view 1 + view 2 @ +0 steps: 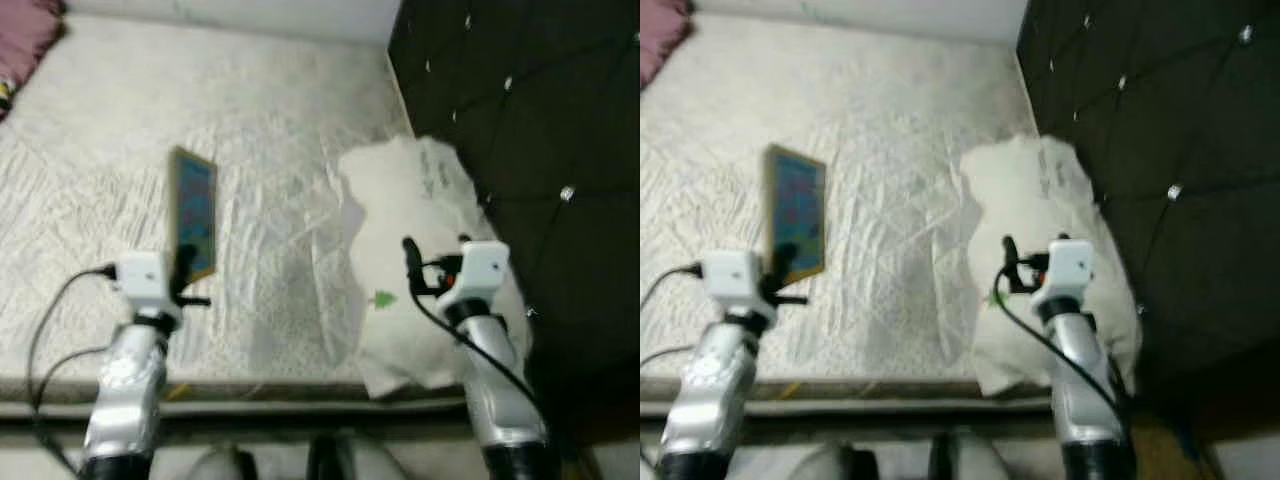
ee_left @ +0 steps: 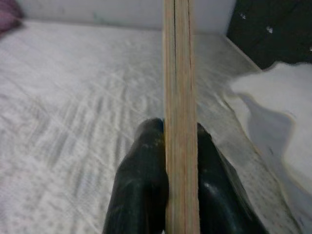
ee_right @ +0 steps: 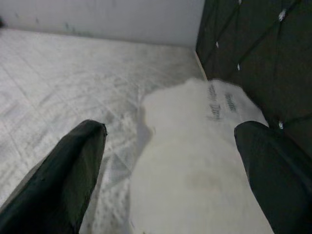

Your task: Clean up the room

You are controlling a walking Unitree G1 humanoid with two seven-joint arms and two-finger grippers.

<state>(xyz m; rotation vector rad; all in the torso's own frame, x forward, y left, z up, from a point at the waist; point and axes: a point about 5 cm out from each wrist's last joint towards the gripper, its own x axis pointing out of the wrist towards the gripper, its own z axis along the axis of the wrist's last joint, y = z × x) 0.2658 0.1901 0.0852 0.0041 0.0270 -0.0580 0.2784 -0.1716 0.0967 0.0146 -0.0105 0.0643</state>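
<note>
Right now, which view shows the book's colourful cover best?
The left eye view: the book, held upright by the left gripper, faces the camera. The right eye view shows it similarly. The left wrist view shows its edge, clamped between the fingers.

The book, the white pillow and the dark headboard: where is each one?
Book (image 1: 193, 212): left eye view, middle of its colourful cover.
White pillow (image 1: 405, 255): left eye view, middle of its top.
Dark headboard (image 1: 540, 120): left eye view, on its buttoned padding.

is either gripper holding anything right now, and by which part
The left gripper is shut on the thin flat book with a colourful cover, clamped across its near edge. The right gripper is open above the white pillow, holding nothing.
</note>
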